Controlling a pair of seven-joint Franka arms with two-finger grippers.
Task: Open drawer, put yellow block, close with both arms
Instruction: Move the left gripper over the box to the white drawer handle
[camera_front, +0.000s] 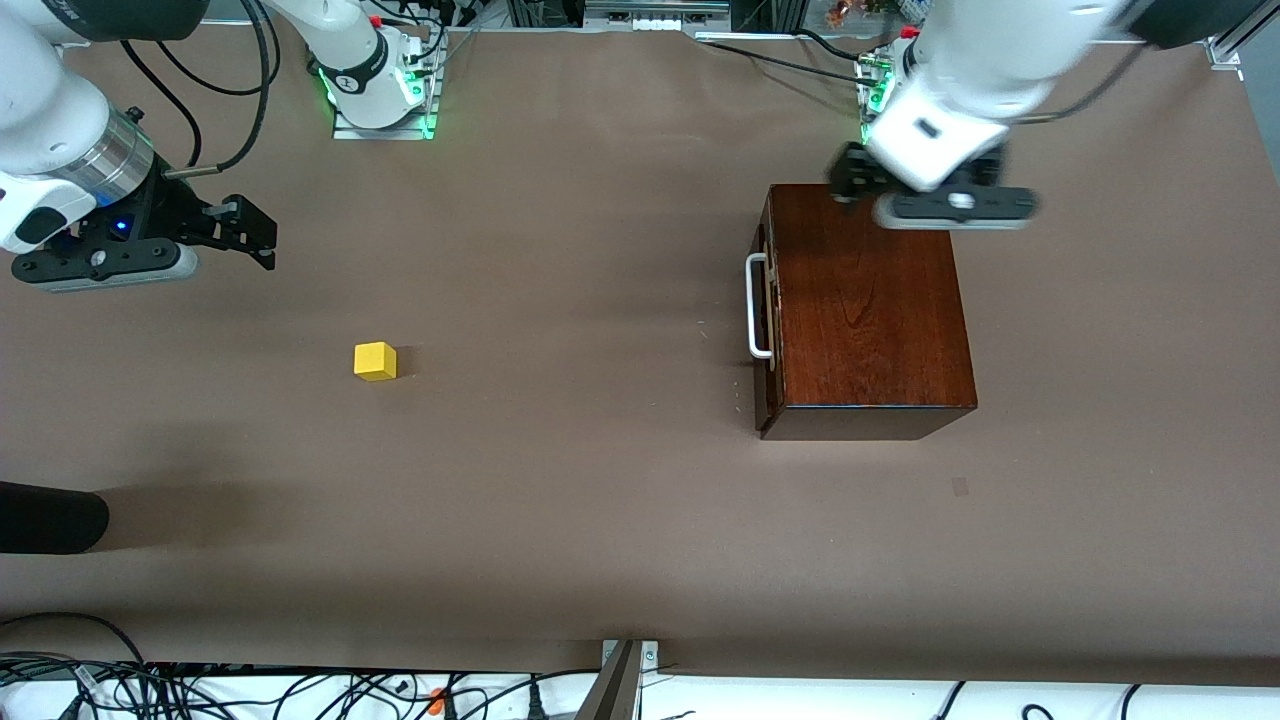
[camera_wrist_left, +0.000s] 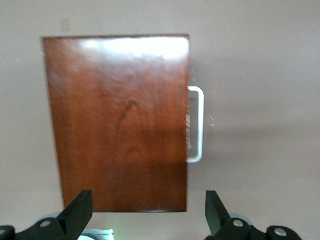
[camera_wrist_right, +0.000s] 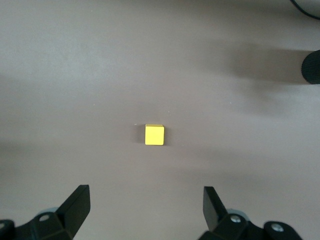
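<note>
The dark mahogany box (camera_front: 870, 310) stands toward the left arm's end of the table. Its drawer (camera_front: 767, 320) is pushed in, with the white handle (camera_front: 757, 305) facing the table's middle. My left gripper (camera_front: 848, 180) hangs open over the box's edge farthest from the front camera. The left wrist view shows the box top (camera_wrist_left: 120, 125), the handle (camera_wrist_left: 196, 125) and the left gripper (camera_wrist_left: 147, 212), which holds nothing. The yellow block (camera_front: 375, 361) lies on the bare table toward the right arm's end. My right gripper (camera_front: 262, 235) hovers open, and in its wrist view the block (camera_wrist_right: 154, 135) lies ahead of that gripper (camera_wrist_right: 145, 205).
A black rounded object (camera_front: 50, 520) pokes in at the right arm's end of the table, nearer the front camera than the block. Cables (camera_front: 200, 690) run along the table's near edge. The arm bases (camera_front: 385, 90) stand along the edge farthest from the camera.
</note>
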